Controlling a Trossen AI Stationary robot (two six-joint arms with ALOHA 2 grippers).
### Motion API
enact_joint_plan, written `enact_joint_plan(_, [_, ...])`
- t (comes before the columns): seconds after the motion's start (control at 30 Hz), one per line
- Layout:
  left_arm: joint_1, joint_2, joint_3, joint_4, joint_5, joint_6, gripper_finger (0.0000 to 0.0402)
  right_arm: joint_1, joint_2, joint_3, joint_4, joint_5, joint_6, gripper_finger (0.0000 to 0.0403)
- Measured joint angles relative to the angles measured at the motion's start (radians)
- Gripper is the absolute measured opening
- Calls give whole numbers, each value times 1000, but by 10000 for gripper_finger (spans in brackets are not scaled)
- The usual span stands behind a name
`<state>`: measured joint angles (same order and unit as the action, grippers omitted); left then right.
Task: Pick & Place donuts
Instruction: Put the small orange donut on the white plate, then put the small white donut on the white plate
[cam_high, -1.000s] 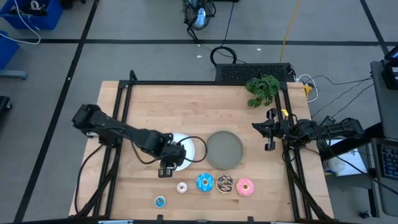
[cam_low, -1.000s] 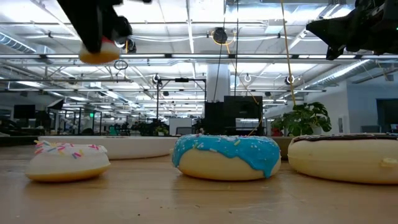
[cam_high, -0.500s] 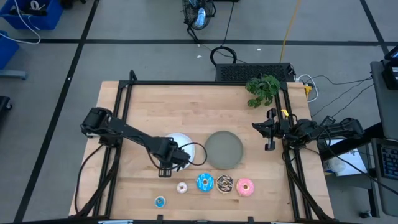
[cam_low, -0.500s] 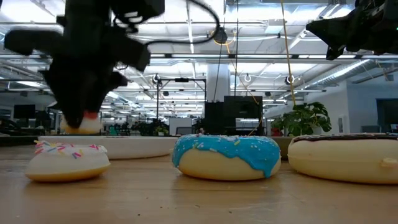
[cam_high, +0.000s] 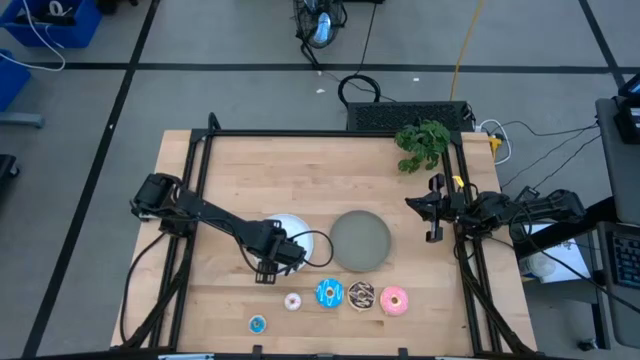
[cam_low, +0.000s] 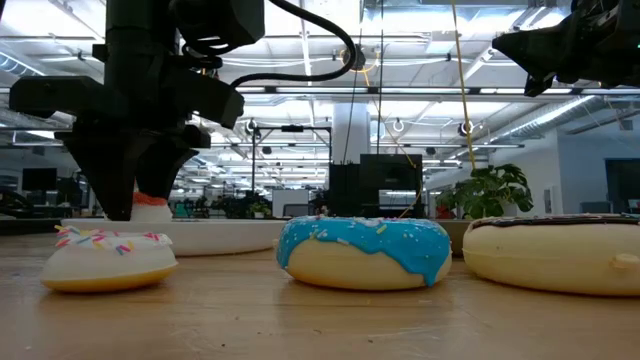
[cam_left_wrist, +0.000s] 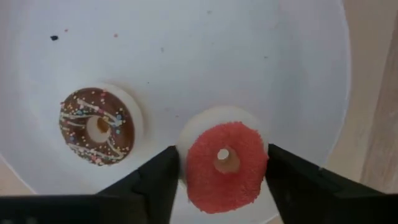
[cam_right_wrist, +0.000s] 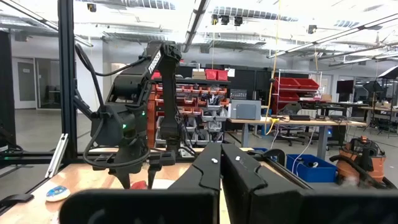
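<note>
My left gripper (cam_high: 272, 262) hangs low over the near part of the white plate (cam_high: 300, 230), opening around the tiny red donut (cam_left_wrist: 227, 165). The tiny brown donut (cam_left_wrist: 96, 124) lies flat on that plate beside it. On the table near the front edge lie the light blue tiny donut (cam_high: 257, 323), the whitish-pink tiny one (cam_high: 292, 301), the blue (cam_high: 329, 293), the brown sprinkled (cam_high: 361, 295) and the pink-iced donut (cam_high: 394, 300). My right gripper (cam_high: 435, 212) waits shut at the table's right edge. My left gripper is letting go of the red donut's pale outer rim (cam_left_wrist: 186, 134), one finger (cam_left_wrist: 155, 183) on each side. The fingers come from above, pointing down. The donut lies level, icing up, at the white plate's surface; whether it rests on it, I cannot tell.
The grey plate (cam_high: 360, 240) sits right of the white plate. A green plant (cam_high: 422, 143) stands at the far right corner. A black frame (cam_high: 300, 133) runs along the table's far and side edges. Bare wood lies beyond both plates.
My left gripper has gone down from well above the table to the white plate, carrying the red donut with it. The donut has dropped from high in the low view to just above the plate's rim.
</note>
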<state>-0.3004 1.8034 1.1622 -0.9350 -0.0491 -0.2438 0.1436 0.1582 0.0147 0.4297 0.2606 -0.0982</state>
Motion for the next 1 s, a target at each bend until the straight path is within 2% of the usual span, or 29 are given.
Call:
enact_joint_plan(0.17, [0, 0, 0, -11, -9, -12, 297, 0, 0, 0, 0, 0, 0, 0])
enact_joint_plan(0.33, [0, 0, 10, -69, -16, 2, 329, 0, 0, 0, 0, 0, 7, 0])
enact_joint_plan(0.57, [0, 0, 99, -130, -60, 67, 337, 0, 0, 0, 0, 0, -2, 0])
enact_joint_plan(0.83, [-24, -1, 309, -118, -101, 31, 337, 0, 0, 0, -1, 0, -17, 0])
enact_joint_plan(1.0, [-86, -1, 418, -115, -94, 25, 337, 0, 0, 0, -13, 0, -19, 0])
